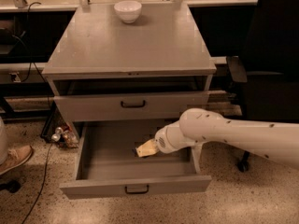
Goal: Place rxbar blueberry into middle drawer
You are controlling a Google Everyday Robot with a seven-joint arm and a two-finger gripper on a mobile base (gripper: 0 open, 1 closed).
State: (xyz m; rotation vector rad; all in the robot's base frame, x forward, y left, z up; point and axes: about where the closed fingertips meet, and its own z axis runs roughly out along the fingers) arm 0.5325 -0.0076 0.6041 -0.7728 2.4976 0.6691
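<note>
The middle drawer (112,169) is pulled out wide, its grey front with the black bar handle (137,189) nearest to me. My gripper (146,149), pale tan at the end of the white arm (224,134), reaches in from the right and hangs low over the middle of the drawer's floor. A small dark shape (141,143) shows right at its tip; it may be the rxbar blueberry, but I cannot tell for sure. No bar lies on the cabinet top.
The upper drawer front (133,104) stands just above the gripper. A white bowl (127,10) sits at the back of the cabinet top (131,45). A black chair (271,64) stands at the right. Cans (60,135), a cable and a shoe (15,157) lie at the left.
</note>
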